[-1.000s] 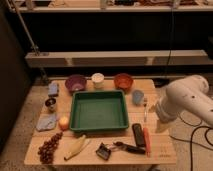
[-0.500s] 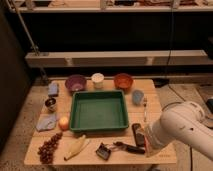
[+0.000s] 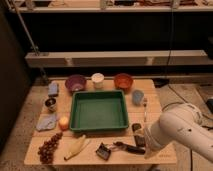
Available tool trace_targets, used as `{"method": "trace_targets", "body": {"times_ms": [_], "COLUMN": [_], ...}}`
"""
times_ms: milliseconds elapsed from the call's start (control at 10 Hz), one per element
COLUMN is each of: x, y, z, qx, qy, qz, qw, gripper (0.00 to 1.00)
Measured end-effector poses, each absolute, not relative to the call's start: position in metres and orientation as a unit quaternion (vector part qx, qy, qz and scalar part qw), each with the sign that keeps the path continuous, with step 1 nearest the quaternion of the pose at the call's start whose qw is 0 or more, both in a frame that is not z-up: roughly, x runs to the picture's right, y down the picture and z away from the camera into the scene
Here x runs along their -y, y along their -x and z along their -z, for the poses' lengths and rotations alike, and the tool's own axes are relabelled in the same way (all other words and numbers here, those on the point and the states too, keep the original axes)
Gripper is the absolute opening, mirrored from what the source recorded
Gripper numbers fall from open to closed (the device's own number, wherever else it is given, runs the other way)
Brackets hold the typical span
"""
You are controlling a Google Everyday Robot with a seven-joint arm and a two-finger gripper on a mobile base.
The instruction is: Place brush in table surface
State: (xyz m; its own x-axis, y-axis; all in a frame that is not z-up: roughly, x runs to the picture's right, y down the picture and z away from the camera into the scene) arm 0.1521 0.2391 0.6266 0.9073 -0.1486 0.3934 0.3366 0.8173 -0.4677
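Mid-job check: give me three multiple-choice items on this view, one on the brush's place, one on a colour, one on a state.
1. Where is the brush? A on the table surface, in front of the green tray; B inside that tray; C held up in the air.
2. What colour is the tray? A red; B white; C green.
3. The tray is: A full of fruit; B empty; C overturned.

1 A: the brush lies flat near the table's front edge, with the gripper well above the table near its handle's end.
2 C: the walls and floor are green.
3 B: its floor is bare.
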Motion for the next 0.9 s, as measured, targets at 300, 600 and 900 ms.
{"method": "trace_targets", "body": {"times_ms": [300, 600, 900], "x": [-0.251, -0.267, -0.27], "y": [-0.121, -0.099, -0.094], "z": [-0.642, -0.649, -0.65], "qx": [0.222, 0.23, 0.226], "qy": [0.311, 0.356, 0.365], "qz": [0.112, 0.092, 0.087], "qw": [0.917, 0.901, 0.899], "gripper": [0.65, 0.65, 0.65]}}
